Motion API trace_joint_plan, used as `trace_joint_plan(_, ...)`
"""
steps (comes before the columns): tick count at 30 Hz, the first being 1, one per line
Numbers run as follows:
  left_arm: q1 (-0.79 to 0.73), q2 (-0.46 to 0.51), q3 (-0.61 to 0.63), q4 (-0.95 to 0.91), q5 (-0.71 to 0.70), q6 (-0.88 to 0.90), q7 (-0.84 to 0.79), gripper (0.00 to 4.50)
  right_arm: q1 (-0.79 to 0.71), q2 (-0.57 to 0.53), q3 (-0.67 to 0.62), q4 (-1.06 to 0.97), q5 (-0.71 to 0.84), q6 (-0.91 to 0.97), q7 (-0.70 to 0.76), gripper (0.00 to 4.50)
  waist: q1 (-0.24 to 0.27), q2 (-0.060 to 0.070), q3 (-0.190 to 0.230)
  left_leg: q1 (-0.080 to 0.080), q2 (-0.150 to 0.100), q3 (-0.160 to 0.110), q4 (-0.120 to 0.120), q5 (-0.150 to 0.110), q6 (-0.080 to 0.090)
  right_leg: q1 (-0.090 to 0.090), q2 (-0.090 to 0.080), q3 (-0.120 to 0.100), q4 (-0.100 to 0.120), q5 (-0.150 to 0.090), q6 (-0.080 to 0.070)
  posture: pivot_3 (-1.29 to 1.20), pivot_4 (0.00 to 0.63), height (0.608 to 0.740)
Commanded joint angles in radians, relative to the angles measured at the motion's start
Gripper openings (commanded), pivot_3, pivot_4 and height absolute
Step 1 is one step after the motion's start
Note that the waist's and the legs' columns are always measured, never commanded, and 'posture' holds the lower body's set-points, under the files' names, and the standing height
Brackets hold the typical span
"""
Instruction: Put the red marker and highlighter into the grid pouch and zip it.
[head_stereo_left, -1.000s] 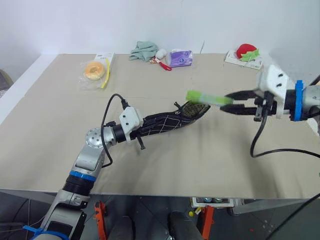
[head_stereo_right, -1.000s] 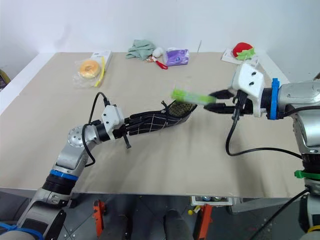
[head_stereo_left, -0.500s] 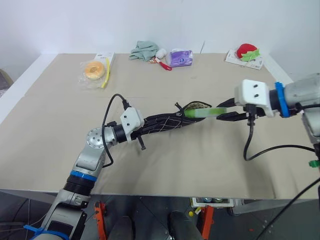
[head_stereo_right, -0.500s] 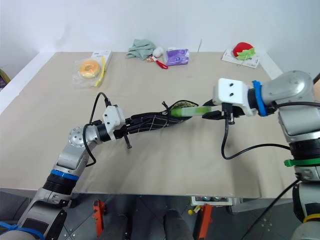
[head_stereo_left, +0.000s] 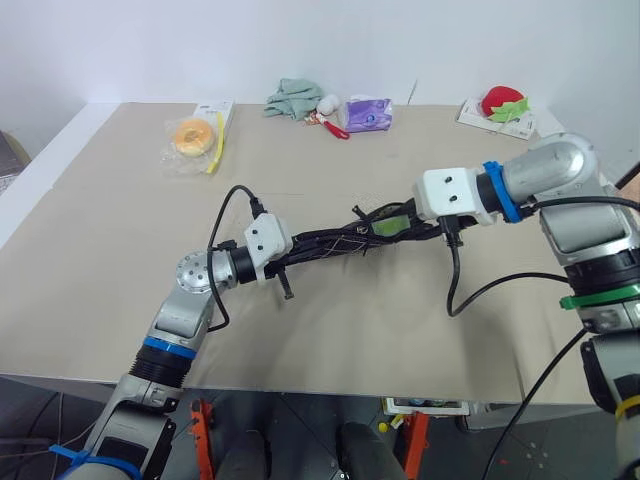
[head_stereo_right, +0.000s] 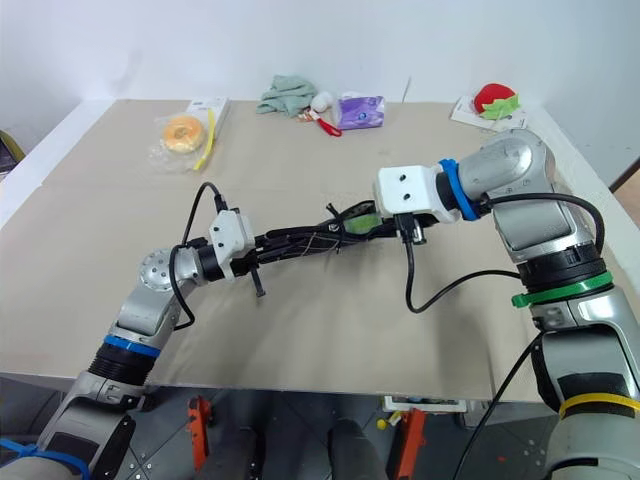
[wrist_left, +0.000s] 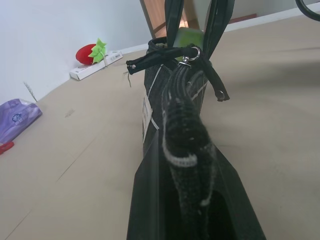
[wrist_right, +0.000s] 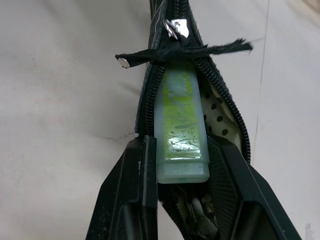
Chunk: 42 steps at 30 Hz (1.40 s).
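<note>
The highlighter (wrist_right: 181, 125) is partway into the open mouth of the grid pouch (head_stereo_left: 330, 242), so one of the two pens is nearly stowed; whether the red marker is already inside cannot be told, since the interior past the highlighter is dark, and the zip is plainly not yet closed. The right gripper (wrist_right: 182, 172) has its jaws partly open and clamped on the pale capped end of the highlighter, with the body of the pen reaching away from the jaws between the two rows of zipper teeth. The left gripper (head_stereo_left: 283, 258) has its jaws fully closed on the opposite end of the pouch, holding it stretched out lengthwise above the bench (head_stereo_left: 120, 230), so the pouch hangs between the two sets of jaws. The pouch is soft black fabric crossed with thin white lines, with a spotted pale lining showing at the mouth and a frayed black pull cord (wrist_right: 180, 51) lying across the opening just beyond the highlighter's tip. The highlighter is stubby, translucent green plastic, smooth and blunt-ended.
</note>
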Motion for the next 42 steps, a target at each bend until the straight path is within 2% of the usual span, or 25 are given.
trace_joint_plan(1,-0.015,-0.002,0.011,-0.018,-0.01,-0.019,-0.001,0.0,0.002,0.008,-0.03,-0.034,0.007,0.001,-0.012,0.99,0.0,0.0,0.0,0.0,0.0,0.0,0.0,0.0,0.0,0.0,0.0,0.0,0.0,0.0,0.0,0.0,0.15,0.74)
trace_joint_plan(3,-0.02,-0.004,0.01,-0.012,-0.009,-0.02,-0.002,0.0,0.006,0.016,-0.049,-0.035,0.023,0.021,-0.029,0.99,0.0,0.0,0.0,0.0,0.0,0.0,0.0,0.0,0.0,0.0,0.0,0.0,0.0,0.0,0.0,0.0,0.15,0.74)
trace_joint_plan(4,-0.021,-0.005,0.01,-0.011,-0.009,-0.021,-0.002,0.0,0.007,0.02,-0.06,-0.036,0.033,0.036,-0.037,1.99,0.0,0.0,0.0,0.0,0.0,0.0,0.0,0.0,0.0,0.0,0.0,0.0,0.0,0.0,0.0,0.0,0.15,0.74)
trace_joint_plan(5,-0.023,-0.006,0.01,-0.01,-0.01,-0.02,-0.002,0.0,0.008,0.019,-0.071,-0.04,0.044,0.052,-0.039,2.46,0.0,0.0,0.0,0.0,0.0,0.0,0.001,0.0,0.0,0.0,0.0,0.0,0.0,0.0,0.0,0.0,0.15,0.74)
trace_joint_plan(6,-0.025,-0.008,0.01,-0.008,-0.011,-0.02,-0.002,0.0,0.007,0.018,-0.085,-0.042,0.054,0.065,-0.045,2.72,0.0,0.0,0.0,0.0,0.0,0.0,0.001,0.0,-0.001,0.0,0.0,0.0,0.001,0.0,0.0,0.0,0.15,0.74)
trace_joint_plan(9,-0.026,-0.011,0.011,-0.005,-0.012,-0.021,-0.002,0.0,0.007,0.018,-0.137,-0.066,0.114,0.131,-0.055,4.14,0.0,0.0,0.0,0.0,0.0,0.0,0.001,0.0,-0.001,0.0,0.0,0.0,0.001,0.0,0.0,0.0,0.15,0.74)
trace_joint_plan(10,-0.024,-0.012,0.01,-0.006,-0.012,-0.021,-0.002,0.0,0.007,0.018,-0.157,-0.083,0.144,0.167,-0.055,4.4,0.0,0.0,0.0,0.0,0.0,0.0,0.001,0.0,-0.001,0.0,0.0,0.0,0.001,0.0,0.0,0.0,0.15,0.74)
trace_joint_plan(15,-0.021,-0.014,0.012,-0.004,-0.013,-0.021,-0.003,0.0,0.042,0.05,-0.246,-0.202,0.308,0.369,-0.078,4.4,0.0,0.0,0.0,0.0,0.0,-0.001,0.0,0.0,0.0,0.0,0.0,-0.001,0.001,0.0,0.0,0.0,0.15,0.74)
trace_joint_plan(19,-0.023,-0.02,0.009,-0.005,-0.013,-0.019,-0.003,0.0,0.101,0.108,-0.215,-0.277,0.338,0.502,-0.156,4.4,-0.001,0.0,0.0,0.001,0.0,-0.001,0.001,0.0,0.0,0.001,0.0,-0.001,0.001,0.0,0.0,0.0,0.15,0.74)
trace_joint_plan(28,-0.022,-0.02,0.012,-0.009,-0.011,-0.016,-0.006,0.0,0.132,0.134,-0.165,-0.233,0.28,0.415,-0.186,4.4,-0.001,0.0,0.0,0.0,0.0,-0.001,0.002,0.001,-0.001,0.001,0.0,-0.001,0.002,0.0,0.001,0.0,0.15,0.74)
trace_joint_plan(31,-0.015,-0.017,0.013,-0.017,-0.011,-0.013,-0.004,0.0,0.131,0.124,-0.168,-0.226,0.28,0.402,-0.172,3.53,-0.001,0.0,0.0,0.0,0.0,-0.001,0.002,0.001,-0.001,0.001,0.0,-0.001,0.002,0.0,0.001,0.0,0.15,0.74)
trace_joint_plan(38,-0.011,-0.016,0.015,-0.022,-0.01,-0.009,0.002,0.0,0.13,0.091,-0.162,-0.193,0.254,0.356,-0.146,0.12,-0.001,0.0,0.0,0.0,0.0,-0.001,0.002,0.001,-0.001,0.001,0.0,-0.001,0.002,0.0,0.001,0.0,0.15,0.74)
trace_joint_plan(42,-0.016,-0.017,0.015,-0.018,-0.011,-0.01,0.001,0.0,0.124,0.077,-0.161,-0.171,0.239,0.332,-0.136,0.02,-0.001,0.0,0.0,0.0,0.0,-0.001,0.002,0.001,-0.001,0.001,0.0,-0.001,0.002,0.0,0.001,0.0,0.15,0.74)
